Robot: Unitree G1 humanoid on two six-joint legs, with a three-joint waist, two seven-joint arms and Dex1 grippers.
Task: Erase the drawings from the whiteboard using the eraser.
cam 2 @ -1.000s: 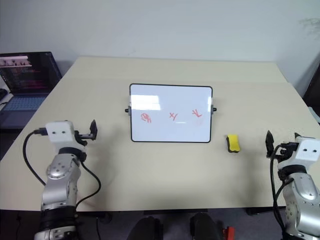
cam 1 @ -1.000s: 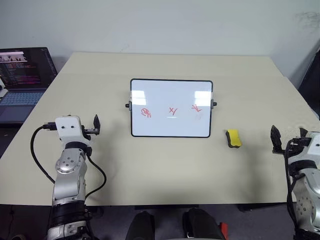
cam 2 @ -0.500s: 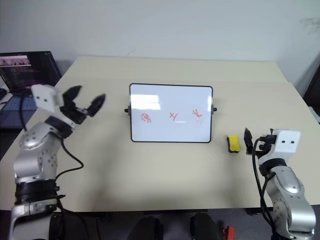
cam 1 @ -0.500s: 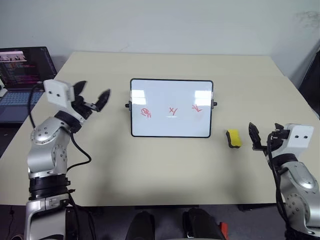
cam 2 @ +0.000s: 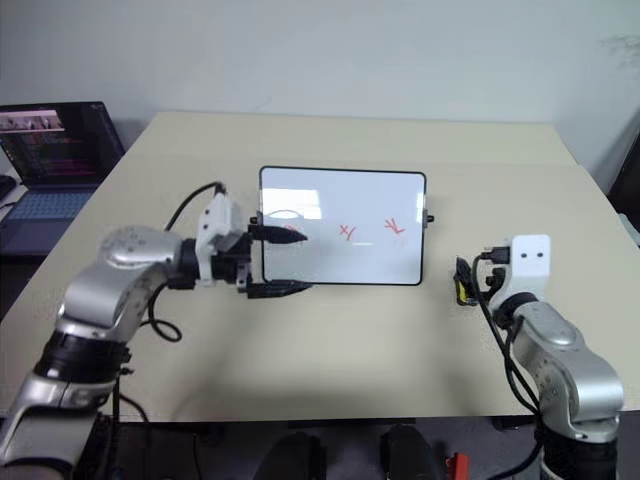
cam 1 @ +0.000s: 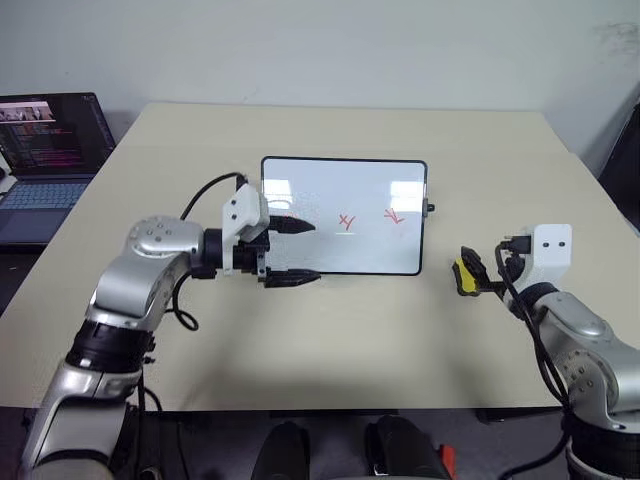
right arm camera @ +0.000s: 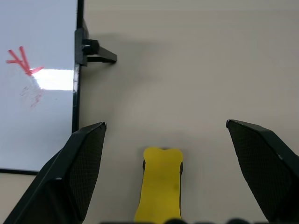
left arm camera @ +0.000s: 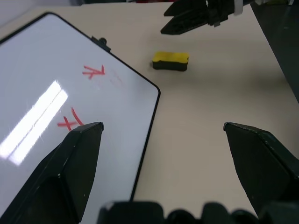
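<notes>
Head views: The whiteboard (cam 1: 343,215) stood propped at the centre of the table (cam 1: 330,340), bearing the drawings (cam 1: 345,221) in a row. The eraser (cam 1: 464,276) lay on the table at 3 o'clock from the board, just beside the right gripper (cam 1: 478,277), which sat at 3 o'clock from the eraser. The left gripper (cam 1: 292,252), jaws spread and empty, hung at the board's 9 o'clock edge, well apart from the eraser. The right arm was judged the nearer.

Left wrist view: The eraser (left arm camera: 170,61) lay beyond the board corner, its long axis crosswise to the left fingers (left arm camera: 70,163).

Right wrist view: The right fingers (right arm camera: 77,163) stood wide apart and empty, straddling the eraser (right arm camera: 161,184). Its long axis ran parallel to the fingers, yellow face up, pointing away from the claw. A straight advance and closure across its narrow sides appeared to suffice.
</notes>
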